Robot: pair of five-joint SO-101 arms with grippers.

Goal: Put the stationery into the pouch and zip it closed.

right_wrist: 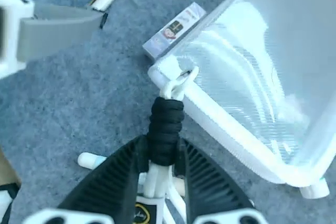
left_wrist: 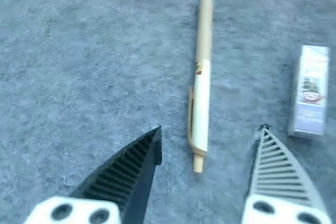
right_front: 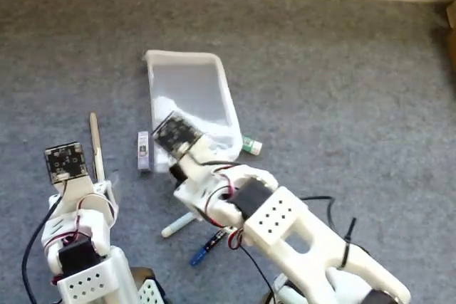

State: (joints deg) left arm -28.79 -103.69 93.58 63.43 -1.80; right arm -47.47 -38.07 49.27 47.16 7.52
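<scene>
Gripping the black braided zipper cord (right_wrist: 167, 129) of the translucent white plastic pouch (right_wrist: 252, 77), the right pincer (right_wrist: 163, 148) is clenching tight. The left pincer (left_wrist: 211, 129) is hanging released over the slim beige pen (left_wrist: 203, 51). It, the small boxed eraser (left_wrist: 310, 98), white marker (right_front: 178, 227) and blue pen (right_front: 206, 248) are lying outside on the grey carpet (right_front: 342, 69), so packing and zipping are both looking undone.

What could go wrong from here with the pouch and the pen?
1. The right pincer is shut on the black braided pull cord of the translucent white pouch; tugging may drag the pouch rather than move its zip.
2. The slim beige pen lies flat on the grey carpet, one end inside the open left pincer; it may roll or slip when pinched.
</scene>
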